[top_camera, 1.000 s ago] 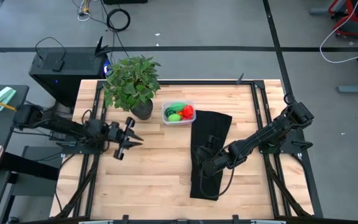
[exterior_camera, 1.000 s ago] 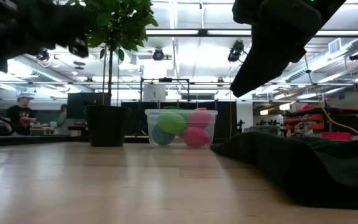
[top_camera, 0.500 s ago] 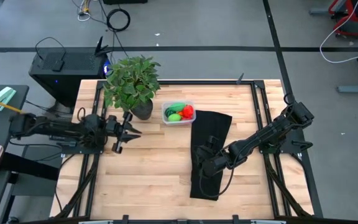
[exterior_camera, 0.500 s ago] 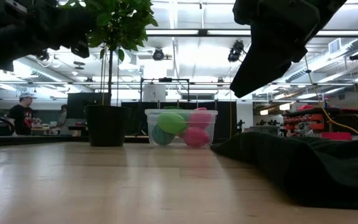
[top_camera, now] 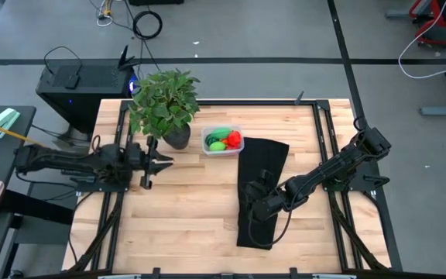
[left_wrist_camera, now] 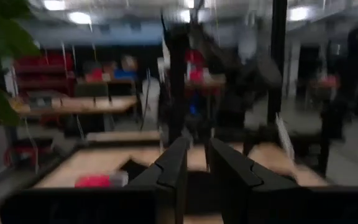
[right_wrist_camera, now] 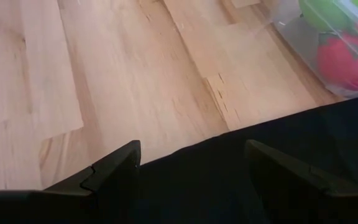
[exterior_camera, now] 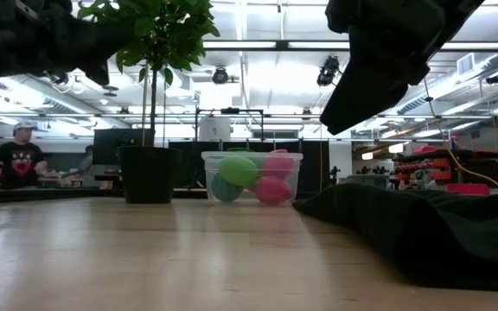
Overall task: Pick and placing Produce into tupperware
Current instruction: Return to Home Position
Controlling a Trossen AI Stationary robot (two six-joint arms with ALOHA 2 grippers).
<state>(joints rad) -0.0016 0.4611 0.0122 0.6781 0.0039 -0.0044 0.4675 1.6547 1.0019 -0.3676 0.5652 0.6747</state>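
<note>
The tupperware (top_camera: 223, 140) stands on the wooden table (top_camera: 192, 225) near the middle of its far edge. It is just beside the dark pot (top_camera: 176, 138) of a leafy plant (top_camera: 161, 101), which occupies the far left corner area. The Produce (top_camera: 224, 140) lies inside the tub. From above it shows as a cluster of green and red, and from table height as a light green ball (exterior_camera: 239, 170) above a darker one, with two red pieces (exterior_camera: 275, 190) beside them. How many pieces are piled there cannot be counted. A black cloth (top_camera: 263, 186) runs from just beside the tub toward the near edge, right of centre. The right gripper (top_camera: 252, 208) hangs over this cloth with its fingers (right_wrist_camera: 114, 169) spread wide and nothing between them; its wrist view looks past the cloth to the tub's corner (right_wrist_camera: 294, 31). The left gripper (top_camera: 159, 162) sits above the table's left edge, near the plant pot. It points level across the table, with its fingers (left_wrist_camera: 174, 167) drawn close together, only a thin gap between them, holding nothing. Beyond the table, a person (exterior_camera: 20, 160) is on their feet in the room.
</note>
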